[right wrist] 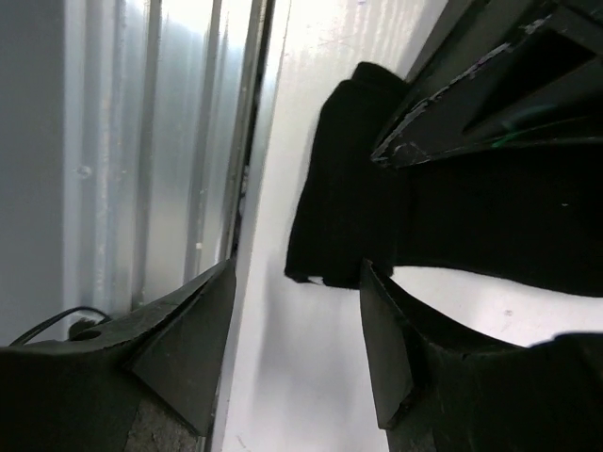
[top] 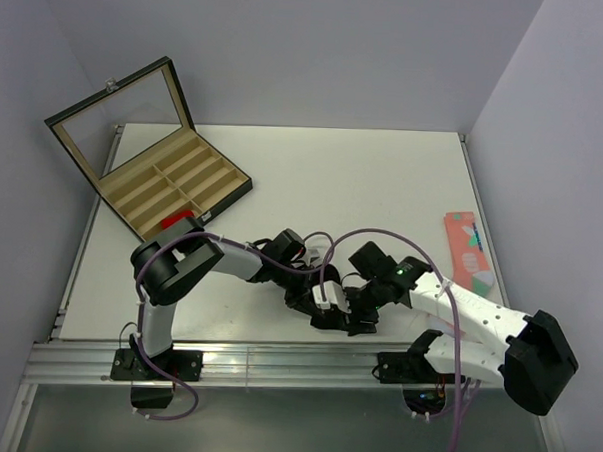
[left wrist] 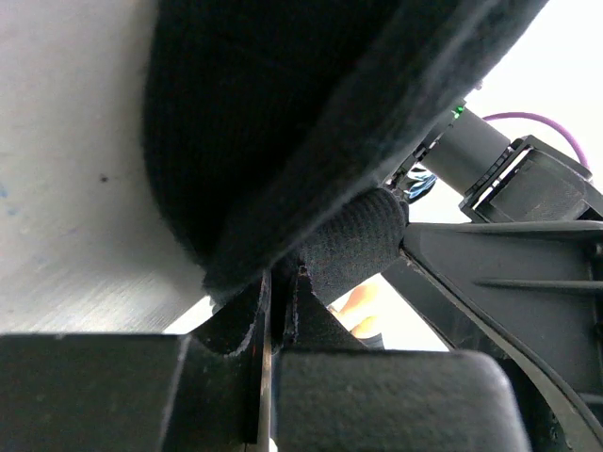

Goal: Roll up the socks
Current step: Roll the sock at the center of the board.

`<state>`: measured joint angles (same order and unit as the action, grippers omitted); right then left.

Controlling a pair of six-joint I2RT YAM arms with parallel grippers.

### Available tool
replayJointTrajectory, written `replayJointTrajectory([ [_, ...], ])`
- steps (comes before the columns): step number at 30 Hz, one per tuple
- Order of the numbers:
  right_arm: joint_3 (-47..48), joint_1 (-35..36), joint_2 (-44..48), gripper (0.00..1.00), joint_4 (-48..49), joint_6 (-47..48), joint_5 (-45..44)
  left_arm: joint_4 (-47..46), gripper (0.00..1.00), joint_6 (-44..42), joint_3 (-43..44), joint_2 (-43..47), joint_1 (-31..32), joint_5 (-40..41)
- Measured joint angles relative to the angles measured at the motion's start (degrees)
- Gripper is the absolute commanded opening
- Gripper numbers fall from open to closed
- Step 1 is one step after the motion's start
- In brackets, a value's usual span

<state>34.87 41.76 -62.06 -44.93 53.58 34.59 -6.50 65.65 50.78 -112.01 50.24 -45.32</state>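
Your left fingers (left wrist: 292,367) clamp tight on the black sock (left wrist: 283,122), bunched just ahead of them, while your right fingers (right wrist: 193,348) gape empty just short of its folded end, so a misjudged close could snag one fold and unroll it.

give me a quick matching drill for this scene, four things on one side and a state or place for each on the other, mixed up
Things:
1. left gripper
2. right gripper
3. compartment case
4. salmon-pink sock

States or places:
a. open
b. lying flat at the right edge of the table
c. shut on the black sock
d. lid raised, at the far left corner

Pairs: 1-c, 2-a, 3-d, 4-b
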Motion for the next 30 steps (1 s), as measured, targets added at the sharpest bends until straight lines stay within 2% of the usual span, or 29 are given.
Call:
replayJointTrajectory([
  [11, -0.87, 2.82, 5.25, 0.65, 7.10, -5.16, -4.44, 0.11, 0.00, -0.02, 0.31, -0.33, -0.09, -0.46],
  [23, -3.74, 7.87, 2.34, 0.64, 9.25, -6.54, -7.65, -0.07, 0.00, 0.00, 0.24, -0.33, -0.09, -0.50],
  [30, -4.59, 8.52, 1.36, 0.54, 12.33, -7.82, -9.16, -0.46, 0.00, 0.04, 0.11, -0.33, -0.09, -0.55],
])
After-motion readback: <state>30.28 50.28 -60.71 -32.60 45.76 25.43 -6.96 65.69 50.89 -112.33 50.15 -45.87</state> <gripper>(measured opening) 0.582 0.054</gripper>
